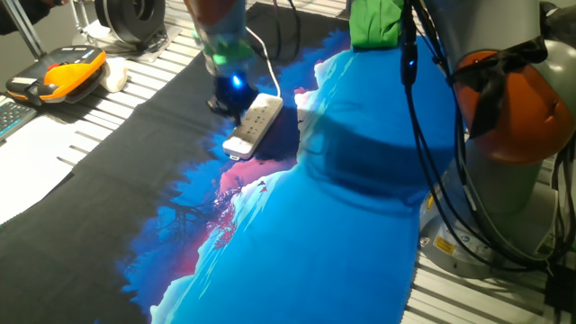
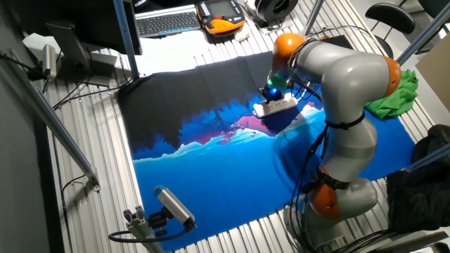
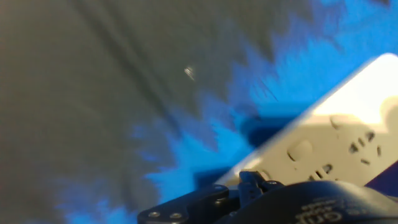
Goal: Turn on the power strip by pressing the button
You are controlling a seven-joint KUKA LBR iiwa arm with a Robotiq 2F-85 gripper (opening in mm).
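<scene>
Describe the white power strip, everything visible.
The long, flat white plastic power strip has rounded corners and lies flat on the blue-and-black printed cloth, near where the black part meets the blue. A row of sockets runs along its top. A thin white cable leaves its far end. The gripper is at one long side, nearer the end without the cable, at or just above the strip; contact cannot be confirmed. The button itself and any indicator light cannot be made out.
</scene>
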